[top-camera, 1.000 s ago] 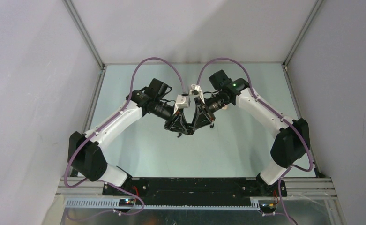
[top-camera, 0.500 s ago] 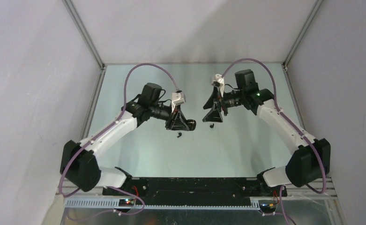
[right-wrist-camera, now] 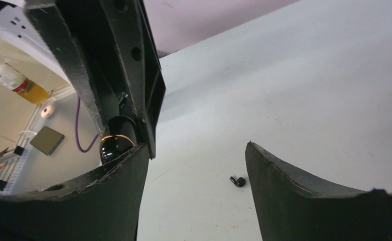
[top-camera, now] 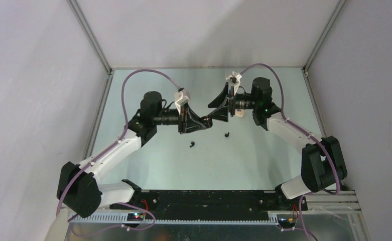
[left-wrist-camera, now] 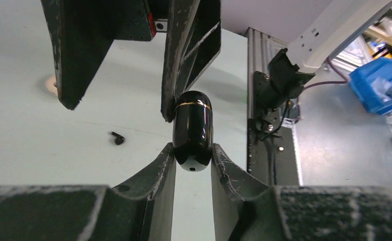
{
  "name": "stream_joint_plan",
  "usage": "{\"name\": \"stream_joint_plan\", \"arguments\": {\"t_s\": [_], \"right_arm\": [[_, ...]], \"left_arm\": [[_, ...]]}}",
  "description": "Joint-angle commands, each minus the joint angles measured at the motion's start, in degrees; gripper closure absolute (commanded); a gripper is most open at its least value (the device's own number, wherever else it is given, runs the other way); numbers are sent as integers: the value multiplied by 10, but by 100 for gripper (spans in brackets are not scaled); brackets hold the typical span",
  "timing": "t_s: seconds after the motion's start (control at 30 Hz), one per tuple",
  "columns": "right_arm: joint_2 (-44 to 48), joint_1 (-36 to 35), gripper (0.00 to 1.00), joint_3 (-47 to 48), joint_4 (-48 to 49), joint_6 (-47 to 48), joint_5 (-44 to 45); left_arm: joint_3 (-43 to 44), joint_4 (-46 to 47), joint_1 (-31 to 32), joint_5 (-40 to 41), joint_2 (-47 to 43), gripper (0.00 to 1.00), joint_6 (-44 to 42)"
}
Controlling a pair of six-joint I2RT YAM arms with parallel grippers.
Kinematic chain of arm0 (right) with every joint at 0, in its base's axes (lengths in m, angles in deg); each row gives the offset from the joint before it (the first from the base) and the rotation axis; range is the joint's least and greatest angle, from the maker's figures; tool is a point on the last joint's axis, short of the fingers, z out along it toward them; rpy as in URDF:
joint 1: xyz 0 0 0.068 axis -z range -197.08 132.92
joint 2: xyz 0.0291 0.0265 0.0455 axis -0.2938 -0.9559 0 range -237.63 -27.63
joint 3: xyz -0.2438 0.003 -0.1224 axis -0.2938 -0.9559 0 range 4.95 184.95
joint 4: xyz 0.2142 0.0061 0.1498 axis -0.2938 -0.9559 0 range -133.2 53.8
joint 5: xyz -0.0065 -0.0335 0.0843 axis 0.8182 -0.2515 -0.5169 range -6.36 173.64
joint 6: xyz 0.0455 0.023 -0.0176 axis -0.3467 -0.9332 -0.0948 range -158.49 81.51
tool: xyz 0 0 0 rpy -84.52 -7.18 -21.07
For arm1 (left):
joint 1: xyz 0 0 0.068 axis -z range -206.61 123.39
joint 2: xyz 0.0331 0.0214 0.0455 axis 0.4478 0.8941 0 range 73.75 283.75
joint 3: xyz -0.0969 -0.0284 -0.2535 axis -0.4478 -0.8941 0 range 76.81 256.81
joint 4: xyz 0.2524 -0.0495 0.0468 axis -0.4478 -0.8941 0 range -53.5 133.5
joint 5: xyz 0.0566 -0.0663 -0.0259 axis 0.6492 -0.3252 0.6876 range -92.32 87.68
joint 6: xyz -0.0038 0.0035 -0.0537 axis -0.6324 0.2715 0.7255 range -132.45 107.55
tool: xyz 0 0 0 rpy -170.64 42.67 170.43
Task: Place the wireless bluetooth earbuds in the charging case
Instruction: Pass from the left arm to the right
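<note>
Now black case [left-wrist-camera: 192, 131] (gold ring) is pinched by L gripper [left-wrist-camera: 192, 159]; R gripper [right-wrist-camera: 196, 163] is held spread; 2 black earbuds [top-camera: 192, 145] are seen on table [top-camera: 264, 160].

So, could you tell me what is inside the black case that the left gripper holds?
The inside is hidden: the case, clamped in the left gripper, looks shut at its gold band. Two black earbuds lie outside on the table.
</note>
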Motion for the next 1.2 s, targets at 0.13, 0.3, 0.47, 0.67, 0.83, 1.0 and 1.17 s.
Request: {"name": "stream_joint_plan", "arguments": {"t_s": [0.13, 0.3, 0.47, 0.67, 0.83, 1.0, 1.17], "right_arm": [[17, 3, 28, -73, 290, -163, -53], [27, 27, 29, -90, 294, -177, -3], [22, 56, 29, -107, 396, -268, -12], [13, 57, 29, -123, 544, -379, -22], [7, 33, 30, -125, 577, -396, -37], [-2, 4, 35, -127, 564, -368, -45], [-3, -12, 39, -127, 531, -324, -50]], "left_arm": [[-42, 183, -21, 5, -18, 100, 144], [-55, 206, -22, 6, -19, 100, 155], [-57, 209, -22, 6, -19, 100, 155], [-59, 214, -22, 7, -21, 100, 159], [-59, 216, -22, 6, -19, 100, 161], [-59, 219, -22, 5, -18, 100, 164], [-61, 221, -23, 4, -21, 100, 167]]}}
